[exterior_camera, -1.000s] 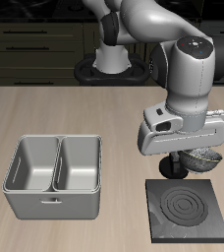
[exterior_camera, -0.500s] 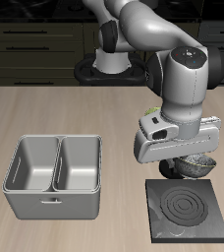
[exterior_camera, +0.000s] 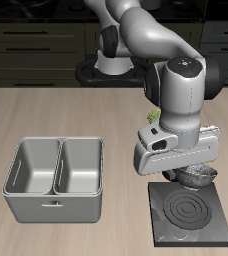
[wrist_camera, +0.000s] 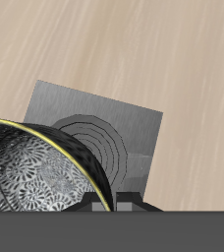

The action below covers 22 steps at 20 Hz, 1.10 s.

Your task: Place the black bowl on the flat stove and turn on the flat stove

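Observation:
My gripper (exterior_camera: 192,177) is shut on the rim of the black bowl (exterior_camera: 200,176), which hangs just above the back edge of the flat stove (exterior_camera: 192,214). The bowl's speckled silvery inside and dark outer wall fill much of the wrist view (wrist_camera: 35,169). Beyond it lies the flat stove (wrist_camera: 89,110), a dark grey slab with concentric ring marks. The arm's hand hides the fingertips in the exterior view. I cannot make out the stove's knob.
A grey double-compartment metal basin (exterior_camera: 54,180) stands beside the stove, a little farther back. A yellow-green bowl (exterior_camera: 153,118) peeks out behind the arm, farther back. Dark cabinets run along the back.
The arm has carried the black bowl forward and down, from behind the stove to just over its back edge. The gripper stayed shut on the bowl.

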Available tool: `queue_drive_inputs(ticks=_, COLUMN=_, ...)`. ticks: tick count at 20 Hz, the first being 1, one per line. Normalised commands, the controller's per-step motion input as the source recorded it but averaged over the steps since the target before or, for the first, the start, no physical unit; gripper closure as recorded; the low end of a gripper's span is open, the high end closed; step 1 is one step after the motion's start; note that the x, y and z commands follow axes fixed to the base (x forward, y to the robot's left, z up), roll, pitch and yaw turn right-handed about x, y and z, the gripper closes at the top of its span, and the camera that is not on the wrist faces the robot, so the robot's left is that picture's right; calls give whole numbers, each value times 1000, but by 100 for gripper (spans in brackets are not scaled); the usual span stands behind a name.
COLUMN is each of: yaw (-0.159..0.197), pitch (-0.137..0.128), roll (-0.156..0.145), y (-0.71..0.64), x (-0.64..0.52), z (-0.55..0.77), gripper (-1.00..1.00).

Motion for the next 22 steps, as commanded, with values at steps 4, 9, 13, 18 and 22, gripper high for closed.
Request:
queue_drive_inputs(ticks=4, yaw=33, pitch=10, roll=1, y=-16, x=192, z=-160, gripper=100)
queue_drive_inputs(ticks=9, yaw=36, pitch=48, roll=-6, y=-23, x=120, z=-268, gripper=100)
queue_drive_inputs(ticks=13, yaw=30, pitch=18, roll=56, y=150, x=-62, z=-139, gripper=-100)
queue_drive_inputs(ticks=18, yaw=13, pitch=-5, roll=29, y=38, x=-47, z=41, gripper=-100)
queue_drive_inputs(ticks=22, yaw=19, pitch=-40, roll=43, y=8, x=-189, z=168, gripper=-100)
